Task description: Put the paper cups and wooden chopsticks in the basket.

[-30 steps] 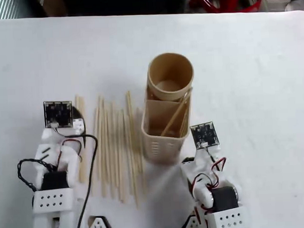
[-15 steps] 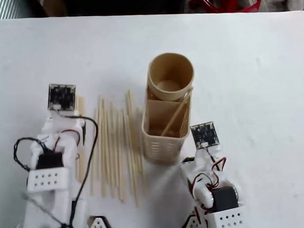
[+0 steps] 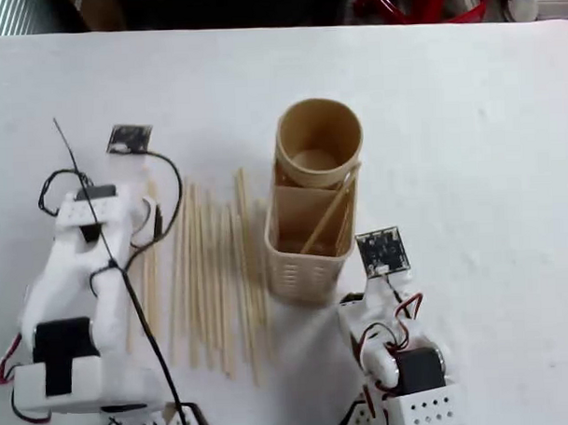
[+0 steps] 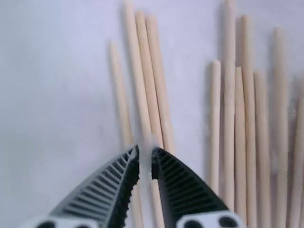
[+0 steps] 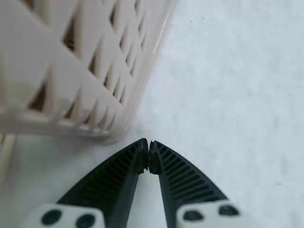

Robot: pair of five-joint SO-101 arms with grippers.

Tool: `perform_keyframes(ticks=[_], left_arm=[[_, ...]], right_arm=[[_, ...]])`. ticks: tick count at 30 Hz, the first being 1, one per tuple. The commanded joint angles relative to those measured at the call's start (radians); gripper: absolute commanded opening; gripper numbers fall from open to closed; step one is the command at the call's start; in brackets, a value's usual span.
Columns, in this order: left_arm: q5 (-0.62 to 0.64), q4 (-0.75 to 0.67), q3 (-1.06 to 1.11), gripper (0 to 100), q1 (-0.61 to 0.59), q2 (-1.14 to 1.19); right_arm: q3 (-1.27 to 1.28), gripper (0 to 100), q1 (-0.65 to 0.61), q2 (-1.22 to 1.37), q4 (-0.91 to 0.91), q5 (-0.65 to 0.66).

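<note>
My left tool is open just a tiny crack. One wooden chopstick lies flat on the bench and lines up with that crack. I cannot tell if I am pinching it. Two more sticks lie touching it, and one lies on its other side. A bit further to the side, a row of other chopsticks lies flat too.

My right tool is closed tight, tips touching, with nothing in it. The basket stands right in front of it, very close. A slanting chopstick leans inside the basket's near part. The paper cup sits upright in the far part.
</note>
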Motion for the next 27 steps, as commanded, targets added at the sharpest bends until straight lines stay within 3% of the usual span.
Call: perform_keyframes(ticks=[1,6,11,23,27], left_arm=[[0.000,0.012,-0.080,7,-0.028,0.018],[0.054,-0.034,-0.081,9,-0.113,0.018],[0.054,-0.028,-0.080,15,-0.087,0.024],[0.052,-0.035,-0.051,13,-0.087,0.010],[0.058,-0.112,0.051,12,-0.087,-0.134]], right_arm=[[0.009,1.9,0.004,-0.004,0.005,0.002],[0.009,1.9,0.004,-0.004,0.005,0.002],[0.009,1.9,0.002,-0.004,0.005,0.002],[0.009,1.9,0.002,-0.005,0.005,0.002],[0.009,1.9,0.002,-0.005,0.005,0.002]])
